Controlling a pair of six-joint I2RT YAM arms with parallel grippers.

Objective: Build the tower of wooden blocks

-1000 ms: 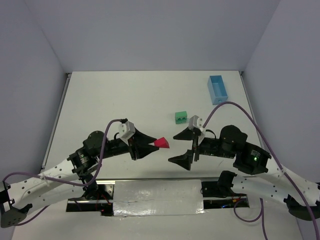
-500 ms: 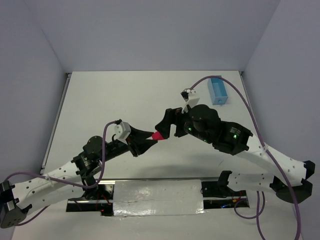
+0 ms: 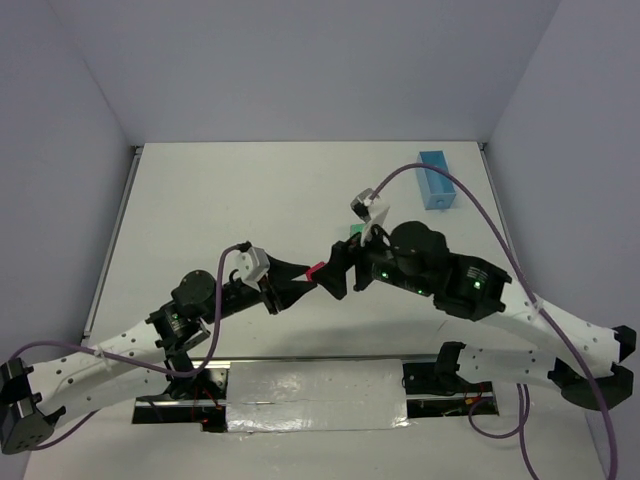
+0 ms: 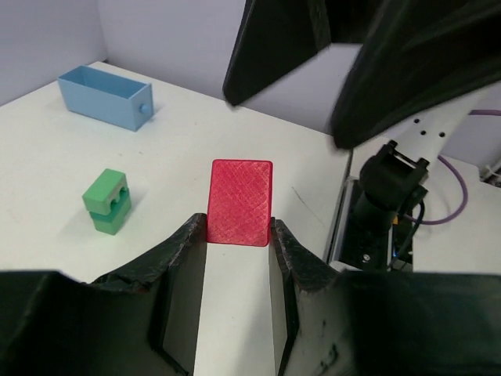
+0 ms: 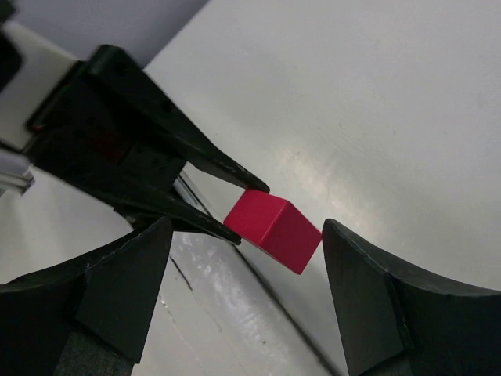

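While my left gripper (image 4: pixel 239 231) clamps the red block (image 4: pixel 241 202), my right gripper (image 5: pixel 244 235) (spread wide, empty) should straddle its free end squarely before closing.

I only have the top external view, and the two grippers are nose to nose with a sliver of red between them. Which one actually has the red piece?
Observer: The left gripper. Its wrist view shows the red piece pinched between both fingers.
Operator: Is the other arm on it too?
Observer: No. In its own wrist view the right gripper is open, with one finger on each side of the red piece and clear gaps.
Operator: Where's the green? The right arm mostly covers it for me.
Observer: The green blocks, apparently two stacked, stand untouched on the table, short of the blue tray.
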